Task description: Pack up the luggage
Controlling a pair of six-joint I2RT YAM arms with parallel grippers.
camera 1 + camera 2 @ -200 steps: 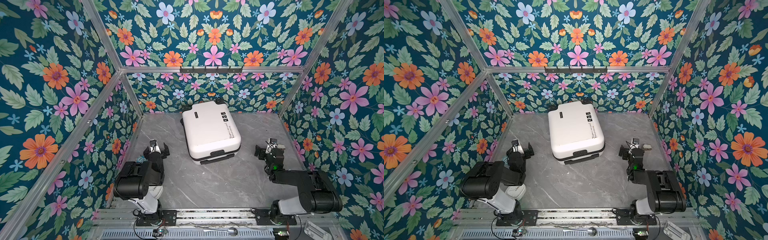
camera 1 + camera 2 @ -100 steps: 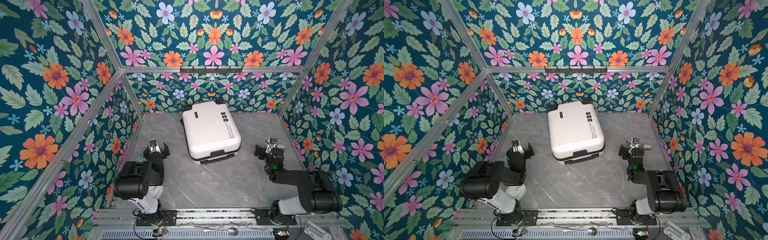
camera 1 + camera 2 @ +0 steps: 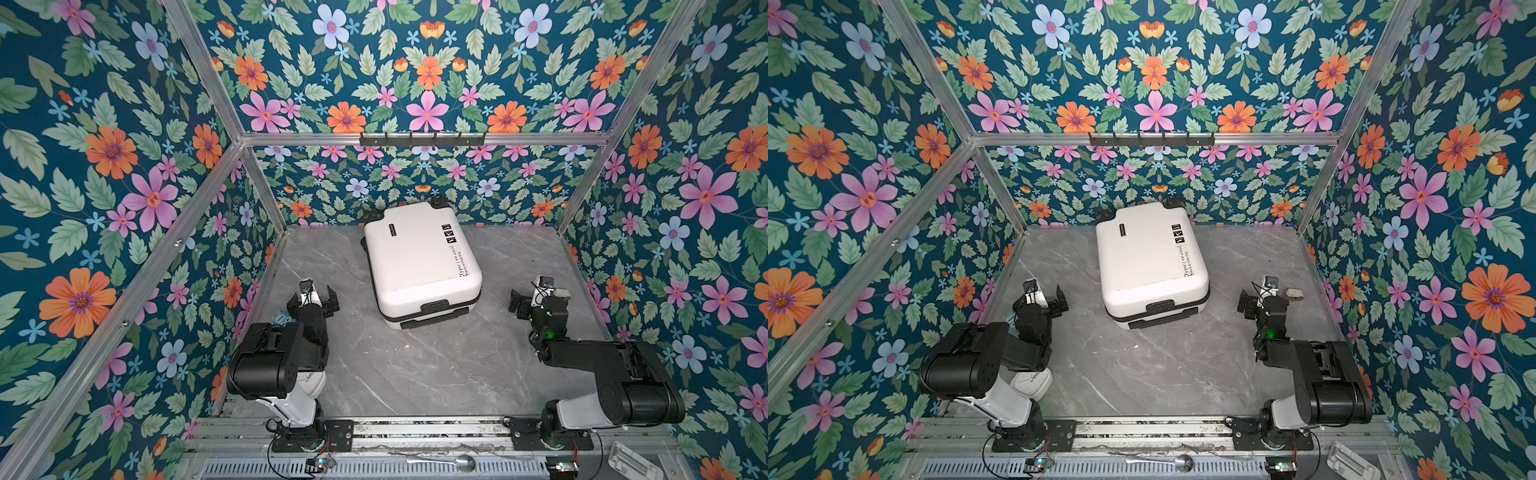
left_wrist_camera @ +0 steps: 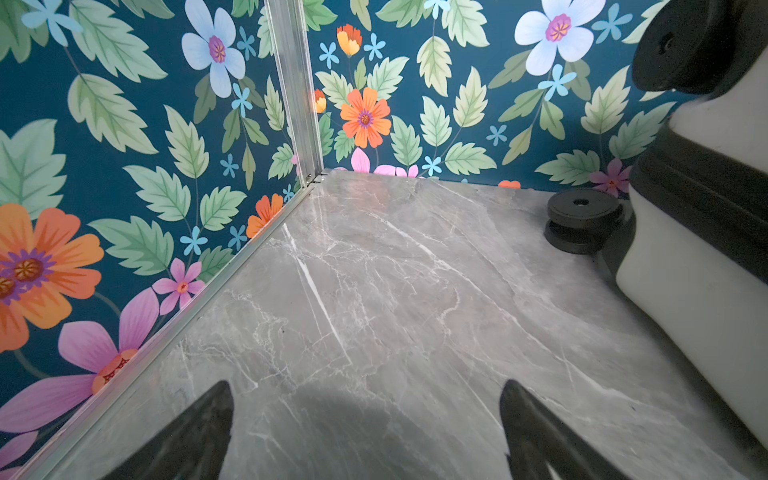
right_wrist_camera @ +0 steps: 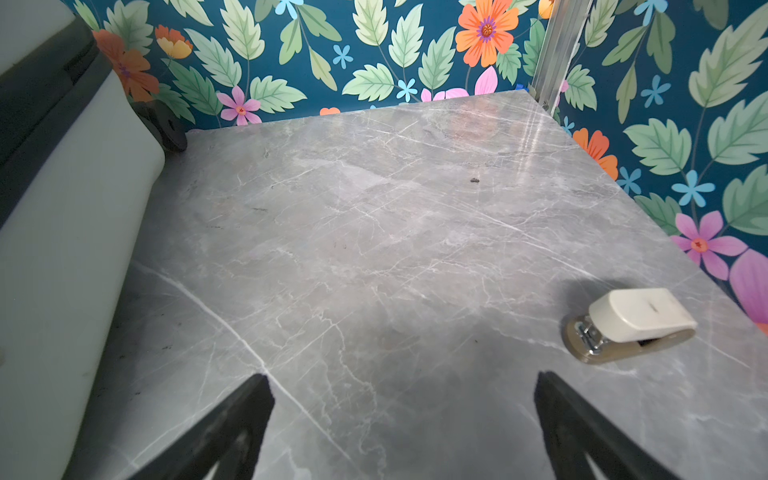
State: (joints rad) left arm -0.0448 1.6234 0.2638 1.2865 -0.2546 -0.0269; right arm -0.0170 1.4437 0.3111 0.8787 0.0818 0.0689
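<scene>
The luggage (image 3: 419, 262) (image 3: 1150, 257) lies flat and shut on the grey marble table (image 3: 415, 365), white shell up, its black handle toward the front and its wheels toward the back wall. One side of it shows in the left wrist view (image 4: 706, 299) and in the right wrist view (image 5: 62, 249). My left gripper (image 3: 312, 299) (image 3: 1042, 301) (image 4: 365, 386) hovers open to the left of the case, with nothing between its fingers. My right gripper (image 3: 538, 301) (image 3: 1264, 301) (image 5: 403, 377) stands open to the right of the case, also empty.
A cream stapler (image 5: 636, 320) (image 3: 1293, 295) lies on the table just right of my right gripper. A white square clock (image 3: 1030, 382) sits under my left arm, and a small blue item (image 3: 282, 318) lies by the left wall. Floral walls enclose three sides.
</scene>
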